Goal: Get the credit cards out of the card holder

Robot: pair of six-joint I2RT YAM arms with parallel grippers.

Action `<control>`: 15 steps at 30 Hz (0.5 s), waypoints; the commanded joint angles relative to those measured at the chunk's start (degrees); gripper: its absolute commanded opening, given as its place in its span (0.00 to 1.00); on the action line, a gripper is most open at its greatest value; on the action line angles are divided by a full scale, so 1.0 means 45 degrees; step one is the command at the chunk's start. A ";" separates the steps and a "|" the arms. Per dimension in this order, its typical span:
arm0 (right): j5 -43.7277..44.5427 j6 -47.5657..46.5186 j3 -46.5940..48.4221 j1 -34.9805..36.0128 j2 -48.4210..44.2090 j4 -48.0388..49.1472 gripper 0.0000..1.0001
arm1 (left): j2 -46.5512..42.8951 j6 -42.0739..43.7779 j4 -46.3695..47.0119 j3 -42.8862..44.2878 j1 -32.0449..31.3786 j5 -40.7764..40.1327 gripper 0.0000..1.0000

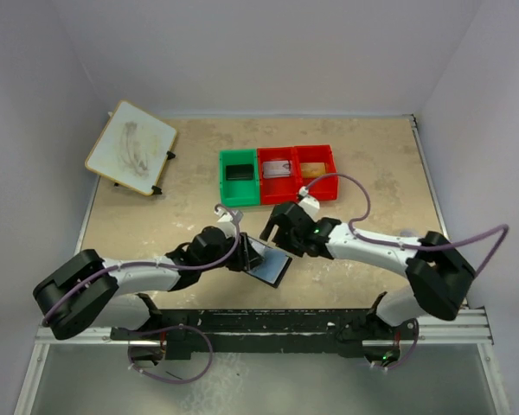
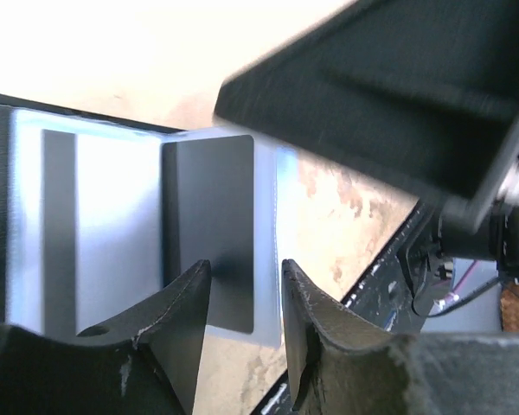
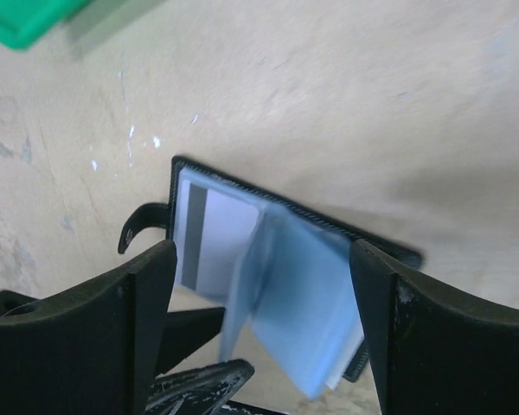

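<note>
The card holder (image 1: 273,264) lies open on the table between my two grippers, black outside and pale blue inside (image 3: 316,303), with its clear sleeves fanned upward. A dark credit card (image 2: 209,207) sits in one sleeve. A pale card with a grey stripe (image 3: 218,238) fills the left pocket. My left gripper (image 1: 245,252) (image 2: 246,268) is at the holder's left edge, jaws partly apart, with the dark card's sleeve showing between the tips and no pinch visible. The right gripper (image 1: 281,226) (image 3: 261,251) hangs wide open above the holder, one finger on each side.
At the back stand a green bin (image 1: 226,183) holding a black card (image 1: 240,172), and two red bins (image 1: 329,185), one with a grey card (image 1: 278,167), one with a tan item (image 1: 311,169). A framed board (image 1: 131,147) lies back left.
</note>
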 commanded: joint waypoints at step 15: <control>-0.2065 -0.1569 -0.4013 -0.1166 -0.5100 0.5042 0.63 | -0.2860 0.1444 -0.4228 0.1766 -0.1534 -0.4449 0.39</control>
